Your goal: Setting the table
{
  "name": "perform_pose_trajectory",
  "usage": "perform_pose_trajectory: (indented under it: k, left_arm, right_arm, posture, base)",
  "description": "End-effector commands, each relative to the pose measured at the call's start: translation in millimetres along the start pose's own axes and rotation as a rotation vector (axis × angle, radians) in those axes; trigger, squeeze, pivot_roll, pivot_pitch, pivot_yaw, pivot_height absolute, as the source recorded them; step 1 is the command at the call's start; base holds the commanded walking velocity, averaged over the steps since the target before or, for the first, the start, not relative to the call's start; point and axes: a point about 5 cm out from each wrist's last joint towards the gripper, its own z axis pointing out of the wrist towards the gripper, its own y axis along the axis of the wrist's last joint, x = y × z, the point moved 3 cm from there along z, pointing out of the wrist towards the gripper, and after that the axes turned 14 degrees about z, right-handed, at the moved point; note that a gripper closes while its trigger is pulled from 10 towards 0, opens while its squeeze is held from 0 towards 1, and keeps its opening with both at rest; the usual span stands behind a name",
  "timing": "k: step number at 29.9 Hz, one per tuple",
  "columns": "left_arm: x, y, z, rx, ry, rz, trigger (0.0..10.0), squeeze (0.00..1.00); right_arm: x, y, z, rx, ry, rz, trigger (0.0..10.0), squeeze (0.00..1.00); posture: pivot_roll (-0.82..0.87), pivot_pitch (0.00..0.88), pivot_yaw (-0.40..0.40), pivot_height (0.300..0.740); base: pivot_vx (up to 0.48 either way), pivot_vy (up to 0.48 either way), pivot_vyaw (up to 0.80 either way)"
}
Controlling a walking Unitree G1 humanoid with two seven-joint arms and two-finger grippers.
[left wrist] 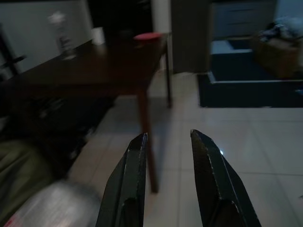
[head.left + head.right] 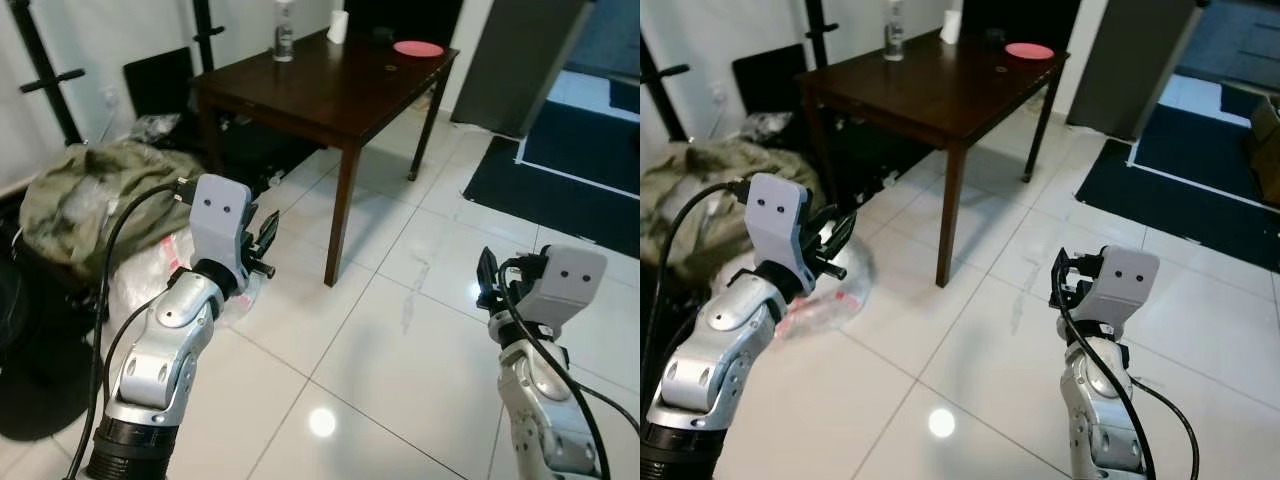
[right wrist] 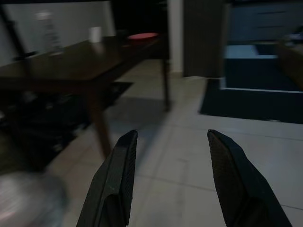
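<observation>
Both the left gripper (image 1: 168, 142) and the right gripper (image 3: 171, 142) are raised at chest height with fingers apart and nothing between them, probably kept ready while the robot stands well short of the table (image 2: 330, 85); the red plate (image 2: 418, 48) lies near its far corner, the bottle (image 2: 284, 35) and a white cup (image 2: 337, 27) along the far edge, all out of reach.

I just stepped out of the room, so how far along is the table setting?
Done: a red plate, a bottle and a white cup stand on the dark table. In hand: nothing; left gripper and right gripper are open, empty, short of it. Left: everything else.
</observation>
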Motion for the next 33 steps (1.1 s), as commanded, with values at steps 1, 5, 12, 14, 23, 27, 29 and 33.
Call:
perform_pose_trajectory:
  k: [1,5,12,14,23,27,29,33]
  left_arm:
    - [-7.6,0.5,0.6,-0.011,-0.024,-0.009,10.0,0.0]
    - [-8.4,0.9,1.0,-0.013,-0.026,-0.01,10.0,0.0]
    - [-10.3,2.0,2.1,-0.019,-0.032,-0.013,10.0,0.0]
    - [-10.4,2.0,2.1,-0.019,-0.032,-0.013,10.0,0.0]
    - [-11.8,2.7,2.9,-0.024,-0.036,-0.017,10.0,0.0]
    - [-11.8,2.7,3.0,-0.025,-0.036,-0.017,10.0,0.0]
    - [-11.8,2.9,3.3,-0.026,-0.037,-0.017,10.0,0.0]
    - [-11.9,2.8,3.5,-0.027,-0.037,-0.017,10.0,0.0]
  right_arm:
    - [-8.1,-1.2,-1.9,0.006,-0.026,-0.009,10.0,0.0]
    - [-7.6,-1.3,-1.7,0.005,-0.025,-0.012,10.0,0.0]
    - [-7.4,-1.0,-1.3,0.004,-0.024,-0.018,10.0,0.0]
    - [-7.5,-0.9,-1.3,0.003,-0.024,-0.019,10.0,0.0]
    - [-7.6,-1.2,-1.0,0.005,-0.025,-0.014,10.0,0.0]
    - [-7.2,-1.2,-0.9,0.004,-0.024,-0.013,10.0,0.0]
    - [-7.1,-1.2,-0.8,0.004,-0.024,-0.014,10.0,0.0]
    - [-7.1,-1.2,-0.6,0.003,-0.024,-0.014,10.0,0.0]
  posture:
    - [0.06,0.081,0.058,0.74]
    - [0.06,0.081,0.058,0.74]
    - [0.05,0.082,0.056,0.74]
    - [0.05,0.082,0.056,0.74]
    - [0.05,0.081,0.056,0.74]
    - [0.05,0.08,0.056,0.74]
    - [0.05,0.079,0.057,0.74]
    - [0.05,0.078,0.058,0.74]
  base:
    - [0.48,0.0,-0.78]
    - [0.48,0.0,-0.2]
    - [0.48,0.0,0.0]
    - [0.48,0.0,0.0]
    - [0.48,0.0,-0.35]
    - [0.48,0.0,-0.75]
    - [0.48,0.0,-0.75]
    - [0.48,0.0,-0.75]
